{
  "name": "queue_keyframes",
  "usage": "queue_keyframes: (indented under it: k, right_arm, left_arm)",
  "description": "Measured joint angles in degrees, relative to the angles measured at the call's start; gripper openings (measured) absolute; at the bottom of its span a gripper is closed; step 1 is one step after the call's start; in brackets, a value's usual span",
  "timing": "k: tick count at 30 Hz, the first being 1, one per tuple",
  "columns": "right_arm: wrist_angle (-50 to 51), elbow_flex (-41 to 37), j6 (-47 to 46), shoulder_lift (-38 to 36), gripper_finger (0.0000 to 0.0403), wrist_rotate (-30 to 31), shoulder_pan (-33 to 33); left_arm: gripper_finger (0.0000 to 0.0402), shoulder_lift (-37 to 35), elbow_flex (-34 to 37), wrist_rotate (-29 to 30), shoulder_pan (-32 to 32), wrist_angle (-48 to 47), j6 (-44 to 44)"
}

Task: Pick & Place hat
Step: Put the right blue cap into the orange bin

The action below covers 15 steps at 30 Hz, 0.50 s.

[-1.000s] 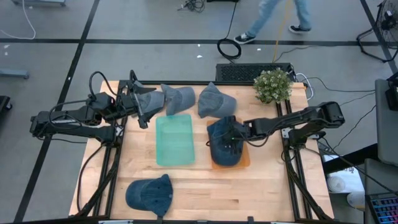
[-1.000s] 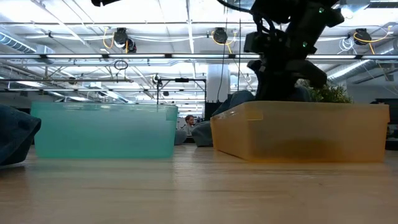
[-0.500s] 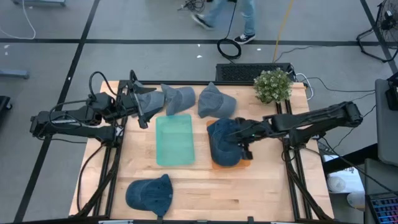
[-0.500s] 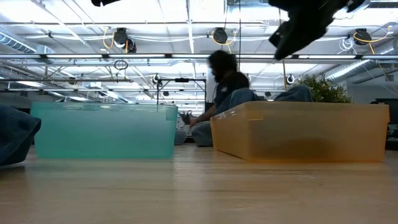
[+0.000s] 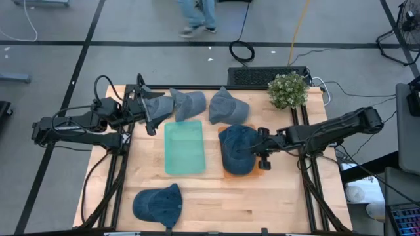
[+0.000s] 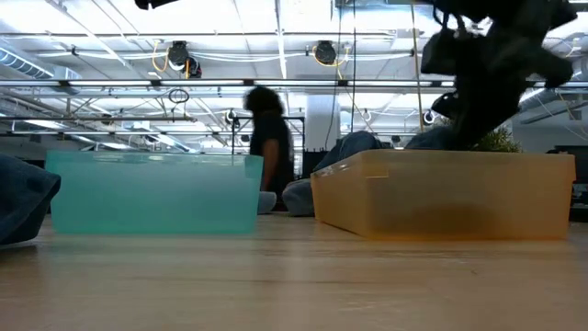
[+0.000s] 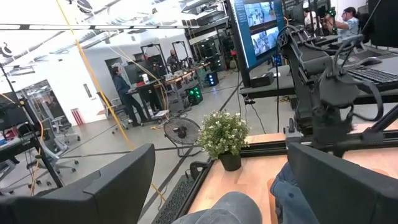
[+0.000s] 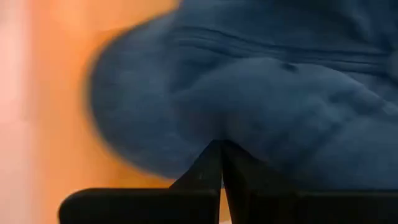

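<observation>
High view: dark blue hat (image 5: 237, 148) lies in the orange bin (image 5: 260, 169), right of the teal bin (image 5: 184, 147). Right gripper (image 5: 260, 152), fingers closed and empty, sits at the hat's right edge; retract it upward without snagging fabric. Left gripper (image 5: 152, 113) waits far-left, jaws wide, holding nothing.

Both arms are showing as dark, near-black jointed links with loose black cables looping along them. The left end effector (image 5: 152, 113) is carrying two broad, flat matte-black fingers; the right end effector (image 5: 261, 152) is ending in the same broad, flat black fingers.
</observation>
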State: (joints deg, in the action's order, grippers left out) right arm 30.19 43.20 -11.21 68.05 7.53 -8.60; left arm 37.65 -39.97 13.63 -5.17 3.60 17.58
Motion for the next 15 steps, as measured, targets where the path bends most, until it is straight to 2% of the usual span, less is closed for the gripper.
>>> queue_keyframes:
  k: [4, 15]
  right_arm:
    - [-3.24, -2.29, 0.49, -0.02, 0.0, 4.13, 0.0]
    - [-10.25, -8.78, -0.08, -0.04, 0.0, 4.49, 0.02]
  left_arm:
    - [0.0377, 0.0, 0.0, -0.02, 0.02, -0.01, 0.0]
    - [0.0377, -0.02, 0.0, 0.0, 0.01, 0.0, 0.0]
